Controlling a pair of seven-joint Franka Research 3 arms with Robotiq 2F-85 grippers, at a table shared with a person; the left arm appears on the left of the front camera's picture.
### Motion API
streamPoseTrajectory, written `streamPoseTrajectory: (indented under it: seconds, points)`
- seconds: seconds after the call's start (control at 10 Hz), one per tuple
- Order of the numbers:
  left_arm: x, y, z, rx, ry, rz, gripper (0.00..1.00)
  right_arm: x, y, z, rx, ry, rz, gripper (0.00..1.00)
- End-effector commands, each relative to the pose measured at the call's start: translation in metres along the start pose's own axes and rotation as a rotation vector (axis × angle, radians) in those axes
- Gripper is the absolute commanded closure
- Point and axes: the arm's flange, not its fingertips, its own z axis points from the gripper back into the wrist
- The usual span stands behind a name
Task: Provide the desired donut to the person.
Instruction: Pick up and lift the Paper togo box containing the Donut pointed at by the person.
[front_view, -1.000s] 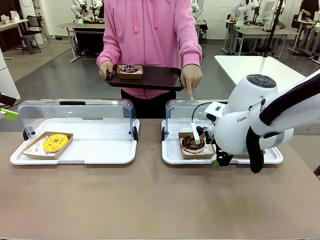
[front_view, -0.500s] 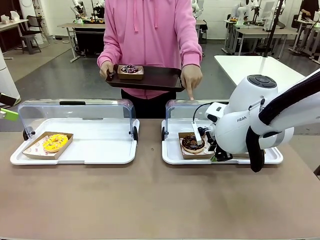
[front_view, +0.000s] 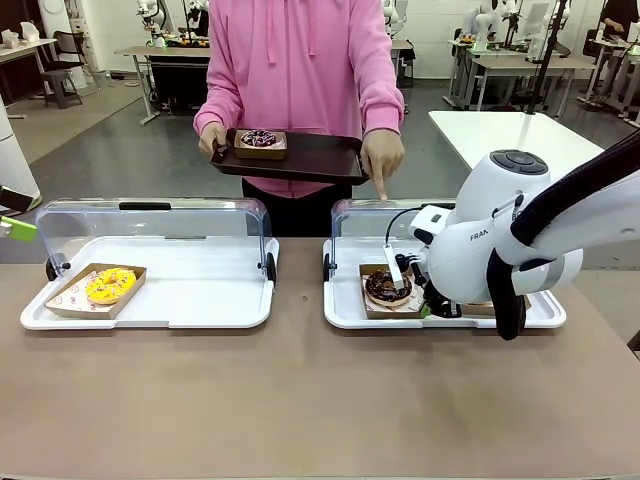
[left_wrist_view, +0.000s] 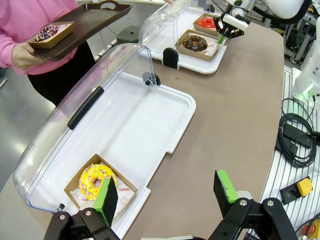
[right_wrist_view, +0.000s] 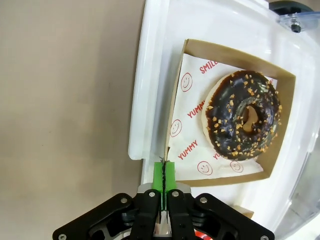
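Right tool (right_wrist_view: 164, 167) clamped on the edge of the brown cardboard box (right_wrist_view: 227, 51) holding the chocolate donut with nut crumbs (right_wrist_view: 243, 115).

The box is seated in the right-hand white display tray (right_wrist_view: 150, 75) on the counter, lid raised. In the right wrist view the green pads are seen pressed together on the box's thin side wall, which runs straight up the frame from the tool. The donut lies to the right of that line. In the front view this pinch is visible beside the chocolate donut. There the person in a pink hoodie (front_view: 300, 70) is seen at upper centre, beyond the tray, one hand (front_view: 383, 155) pointing down at it, a dark serving tray (front_view: 310, 158) held out. The right arm is judged nearer. The left tool (left_wrist_view: 166, 189) is held apart, empty, off to the left of the yellow donut (left_wrist_view: 97, 181).
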Motion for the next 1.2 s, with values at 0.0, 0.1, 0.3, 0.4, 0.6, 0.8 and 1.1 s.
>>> streamPoseTrajectory:
  seconds: [0.0, 0.1, 0.3, 0.4, 0.6, 0.8, 1.1]
  points:
    - [-0.001, 0.001, 0.001, 0.008, -0.006, 0.001, 0.00, -0.002, -0.002, -0.003, 0.042, -0.013, 0.020, 1.00]
    - [-0.001, 0.001, 0.001, 0.008, -0.006, 0.001, 0.00, -0.001, 0.000, 0.001, 0.040, -0.016, 0.026, 1.00]
    - [-0.001, 0.001, 0.001, 0.008, -0.006, 0.001, 0.00, 0.003, 0.008, 0.015, 0.031, -0.045, 0.038, 1.00]
    - [-0.001, 0.001, 0.001, 0.008, -0.006, 0.001, 0.00, 0.006, 0.015, 0.027, 0.015, -0.055, 0.049, 1.00]
    - [-0.001, 0.001, 0.001, 0.008, -0.006, 0.001, 0.00, 0.013, 0.025, 0.050, -0.015, -0.060, 0.074, 1.00]
    - [-0.001, 0.001, 0.001, 0.008, -0.006, 0.001, 0.00, 0.016, 0.032, 0.063, -0.015, -0.068, 0.052, 1.00]
    - [-0.001, 0.001, 0.001, 0.008, -0.006, 0.001, 0.00, 0.022, 0.057, 0.091, -0.067, -0.105, 0.058, 1.00]
